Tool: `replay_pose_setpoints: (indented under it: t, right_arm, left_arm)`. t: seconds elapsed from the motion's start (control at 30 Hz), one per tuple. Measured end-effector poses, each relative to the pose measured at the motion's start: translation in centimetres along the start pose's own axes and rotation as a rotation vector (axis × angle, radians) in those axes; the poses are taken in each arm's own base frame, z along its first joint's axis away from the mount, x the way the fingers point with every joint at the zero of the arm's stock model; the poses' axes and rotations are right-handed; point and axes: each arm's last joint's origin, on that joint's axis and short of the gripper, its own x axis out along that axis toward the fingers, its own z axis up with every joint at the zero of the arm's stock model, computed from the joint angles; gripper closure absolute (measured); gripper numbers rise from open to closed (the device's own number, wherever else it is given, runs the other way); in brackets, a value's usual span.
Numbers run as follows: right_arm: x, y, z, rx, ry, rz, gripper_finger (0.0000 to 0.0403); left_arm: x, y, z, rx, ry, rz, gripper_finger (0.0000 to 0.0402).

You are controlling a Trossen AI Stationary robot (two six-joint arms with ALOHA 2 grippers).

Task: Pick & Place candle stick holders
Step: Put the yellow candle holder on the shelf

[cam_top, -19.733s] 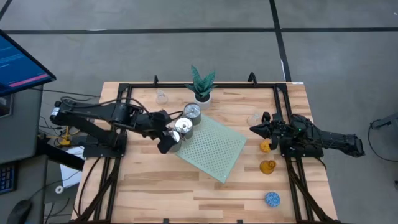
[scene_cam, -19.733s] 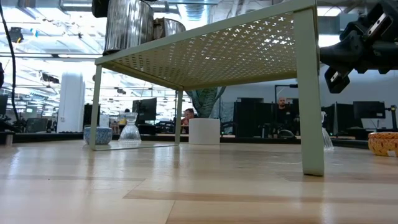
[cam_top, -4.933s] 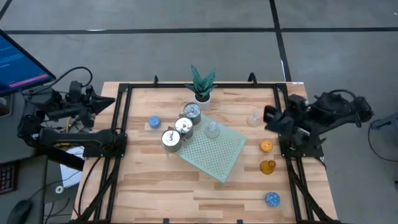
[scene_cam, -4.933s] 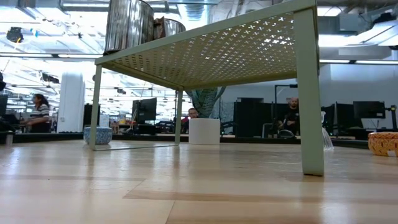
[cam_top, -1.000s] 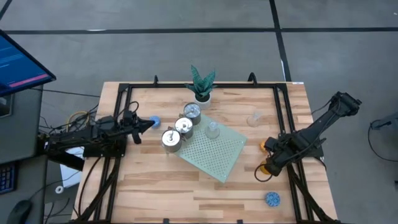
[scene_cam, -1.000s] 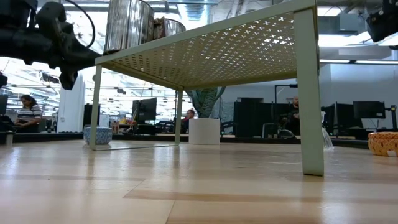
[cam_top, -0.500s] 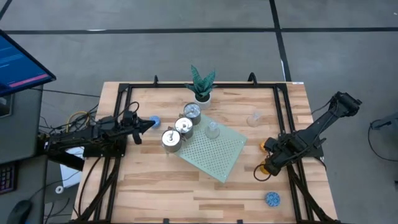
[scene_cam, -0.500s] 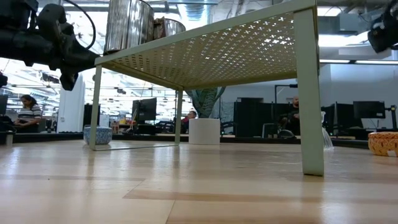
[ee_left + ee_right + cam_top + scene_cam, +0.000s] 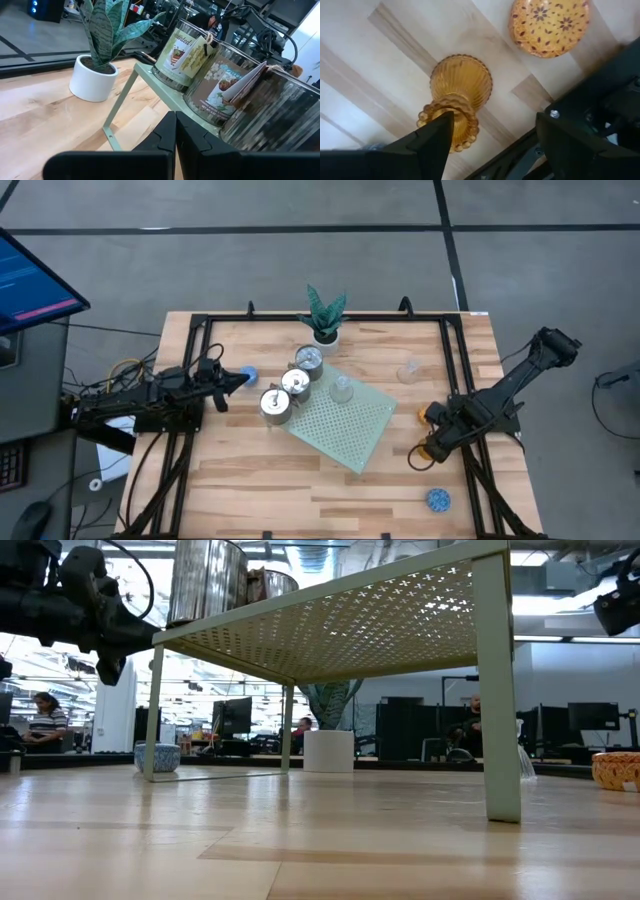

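Note:
An amber glass holder [image 9: 461,85] stands on the table near the right edge [image 9: 431,448]. My right gripper [image 9: 495,120] hangs over it, open, fingers pointing down. Nearby stand an orange holder [image 9: 549,21], a blue one [image 9: 437,499] and a clear one [image 9: 408,370]. Three silver tins [image 9: 293,380] and a clear glass holder [image 9: 342,388] stand on the pale green perforated mat [image 9: 350,425]. My left gripper [image 9: 225,385] is shut, clear of the table, beside another blue holder [image 9: 247,377]. My right gripper has one finger [image 9: 427,142] in front of the amber holder's beaded rim [image 9: 454,111]; whether it touches, I cannot tell. The other finger [image 9: 570,145] stands well apart from it. The holder stands upright on the table.
A plant in a white pot [image 9: 325,320] stands at the far edge behind the mat. The mat is a raised shelf on legs [image 9: 497,690]. A black frame [image 9: 195,370] runs along the table's sides. Bare wood lies along the near edge.
My right arm has come down a little toward the amber holder. The holders have kept their places.

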Motion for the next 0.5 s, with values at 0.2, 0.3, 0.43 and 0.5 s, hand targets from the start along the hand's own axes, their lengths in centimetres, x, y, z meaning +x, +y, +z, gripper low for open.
replay_pose_setpoints:
  t: [0.2, 0.3, 0.43, 0.5]
  right_arm:
    - [1.11, 0.19, -0.06, 0.011, 0.021, 0.043, 0.0145]
    - [1.09, 0.18, -0.01, 0.027, 0.008, 0.044, 0.0168]
    - [1.08, 0.12, 0.0, 0.028, 0.0, 0.039, 0.0246]
    - [1.09, 0.19, 0.02, 0.013, -0.001, 0.045, 0.0299]
  left_arm:
    - [0.04, 0.01, -0.04, 0.001, 0.005, 0.002, 0.0395]
    - [0.04, 0.01, -0.04, 0.001, 0.005, 0.002, 0.0396]
    - [0.04, 0.01, -0.04, 0.001, 0.006, 0.002, 0.0396]
    - [0.04, 0.01, -0.04, 0.002, 0.006, 0.003, 0.0393]
